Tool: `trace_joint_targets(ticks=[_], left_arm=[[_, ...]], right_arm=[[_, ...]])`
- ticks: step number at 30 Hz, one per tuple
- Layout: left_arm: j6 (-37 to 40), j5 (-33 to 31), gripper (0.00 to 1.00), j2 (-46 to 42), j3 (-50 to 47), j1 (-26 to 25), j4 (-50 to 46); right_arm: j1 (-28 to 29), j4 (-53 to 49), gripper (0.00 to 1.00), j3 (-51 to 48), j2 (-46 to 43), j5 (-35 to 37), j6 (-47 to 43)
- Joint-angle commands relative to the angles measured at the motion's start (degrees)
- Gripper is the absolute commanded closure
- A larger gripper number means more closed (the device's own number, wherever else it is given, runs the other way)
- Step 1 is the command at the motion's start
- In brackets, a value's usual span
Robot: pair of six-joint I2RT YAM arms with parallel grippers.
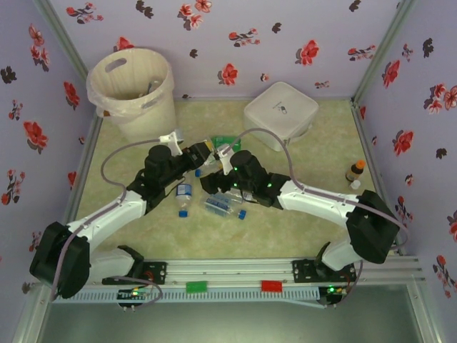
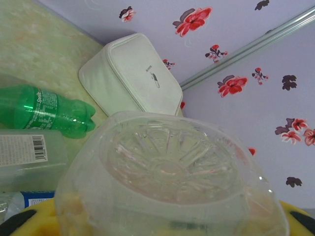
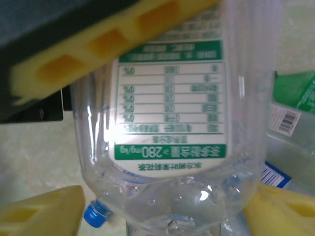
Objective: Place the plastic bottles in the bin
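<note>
A clear plastic bottle (image 1: 213, 155) with a white-and-green label (image 3: 170, 113) hangs above the middle of the table, held by its base end. My left gripper (image 1: 204, 151) is shut on its base end; the ribbed base (image 2: 170, 164) faces the left wrist camera between yellow pads (image 2: 24, 221). My right gripper (image 3: 165, 219) is opening at its shoulder end, yellow fingers (image 3: 42, 216) on either side. The left gripper's yellow finger (image 3: 98, 54) crosses the bottle's top. Other bottles lie below: several clear ones (image 1: 184, 193) (image 1: 223, 206) and a green one (image 2: 44, 115). The cream bin (image 1: 132, 86) stands back left.
A flat white square box (image 1: 280, 113) sits back right, also in the left wrist view (image 2: 130, 78). A tiny brown bottle with an orange cap (image 1: 355, 171) stands by the right wall. Blue caps sit on some of the clear bottles. Flowered walls enclose the table.
</note>
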Motion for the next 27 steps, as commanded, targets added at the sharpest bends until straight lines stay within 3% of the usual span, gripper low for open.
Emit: trace_joint_targets(ticks=[1,7,12,18,22,27], left_arm=[[4.50,-0.49,0.64,0.47,4.94,1.51,-2.19],[16.02,-0.45,0.67,3.57,19.16,7.70,-12.64],[23.88,2.81,0.73,8.34,33.00,14.90,-18.87],[33.09,2.28,0.75,15.48,51.18,23.83,-27.74],[37.43,-1.49,0.73,20.31,59.51,28.36,-30.70],[45.10,-8.97,0.73,25.71,65.16,30.50,-32.18]], right_arm=[[-0.17,1.61,0.00,-1.99,-3.46,3.07,0.26],[-0.18,-2.99,0.00,-4.72,-9.17,11.24,1.93],[-0.19,-5.35,0.00,-8.14,-12.62,19.15,3.42],[-0.83,-6.06,0.00,-10.47,-15.16,25.14,5.16],[-0.88,-6.80,0.00,-11.23,-16.13,26.59,6.05],[-0.89,-7.65,0.00,-11.70,-16.36,26.47,7.40]])
